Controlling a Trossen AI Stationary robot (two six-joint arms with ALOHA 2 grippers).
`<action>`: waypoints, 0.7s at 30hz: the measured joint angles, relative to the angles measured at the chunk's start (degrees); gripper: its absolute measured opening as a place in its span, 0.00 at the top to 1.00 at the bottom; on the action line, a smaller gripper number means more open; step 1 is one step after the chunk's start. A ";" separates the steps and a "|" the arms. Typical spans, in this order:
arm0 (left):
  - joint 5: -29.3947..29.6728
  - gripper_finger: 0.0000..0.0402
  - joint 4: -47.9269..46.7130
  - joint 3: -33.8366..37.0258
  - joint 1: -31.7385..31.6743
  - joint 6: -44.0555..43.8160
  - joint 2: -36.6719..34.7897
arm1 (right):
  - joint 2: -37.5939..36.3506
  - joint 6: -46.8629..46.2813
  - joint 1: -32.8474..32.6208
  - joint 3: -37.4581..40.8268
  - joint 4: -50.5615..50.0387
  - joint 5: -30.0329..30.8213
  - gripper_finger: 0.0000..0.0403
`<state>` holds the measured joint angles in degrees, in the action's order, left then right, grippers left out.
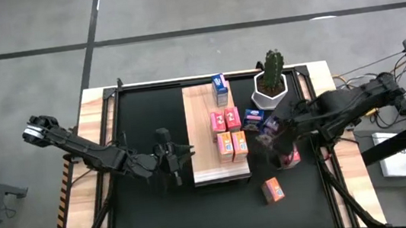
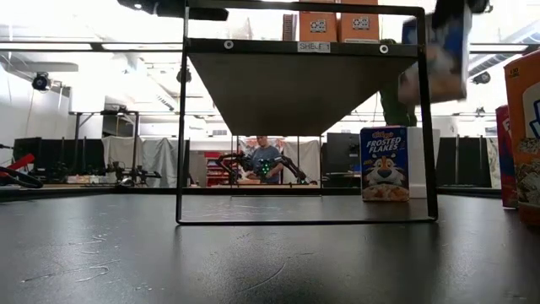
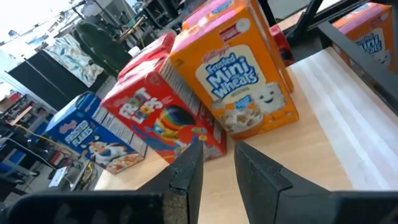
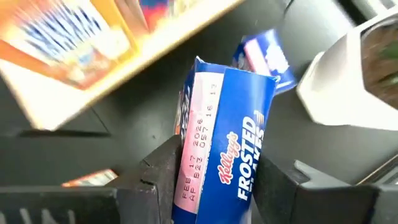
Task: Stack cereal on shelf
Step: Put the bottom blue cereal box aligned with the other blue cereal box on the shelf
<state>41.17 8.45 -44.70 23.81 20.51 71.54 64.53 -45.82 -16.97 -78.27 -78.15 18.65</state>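
Observation:
The wood shelf [image 1: 204, 141] stands raised on a thin black frame [image 2: 180, 127] at the table's middle. On it stand a blue cereal box [image 1: 220, 89], two pink-red ones [image 1: 225, 119] and two orange ones [image 1: 231, 146]. My right gripper [image 4: 217, 186] hangs just right of the shelf, shut on a blue Frosted Flakes box [image 1: 269, 125], which shows high up in the low view [image 2: 439, 51]. My left gripper [image 3: 217, 165] sits at the shelf's left edge [image 1: 181, 156], pointing at the orange [image 3: 242, 81] and red [image 3: 155, 118] boxes, its fingers narrowly apart with nothing between them. My right gripper pinches the blue Frosted Flakes box between its two fingers, which lie on two opposite faces [image 4: 186, 168]. The fingers slant down from the table's right side. The box is lifted clear of the mat and tilted, its date-printed narrow side [image 4: 202, 124] facing the wrist camera.
A cactus in a white pot [image 1: 271, 75] stands at the far right of the shelf. On the black mat lie or stand another blue box [image 1: 253, 116], a pink-red one [image 1: 291, 156] and an orange one [image 1: 273, 190]. A Frosted Flakes box [image 2: 384, 165] stands upright behind the frame.

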 joint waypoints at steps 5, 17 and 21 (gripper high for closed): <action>0.00 0.81 0.01 2.01 0.00 0.02 -3.24 | 0.00 0.60 0.02 -11.06 -3.98 3.76 0.64; 0.33 0.81 -0.04 3.29 0.00 3.97 -8.04 | 2.30 12.37 0.13 -26.96 2.57 10.12 0.66; 0.99 0.81 -0.02 3.29 -0.02 6.39 -8.38 | 6.07 20.53 0.13 -31.46 8.91 10.06 0.66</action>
<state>42.16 8.43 -41.41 23.79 26.90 63.16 70.60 -25.29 -16.84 -109.73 -69.24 28.71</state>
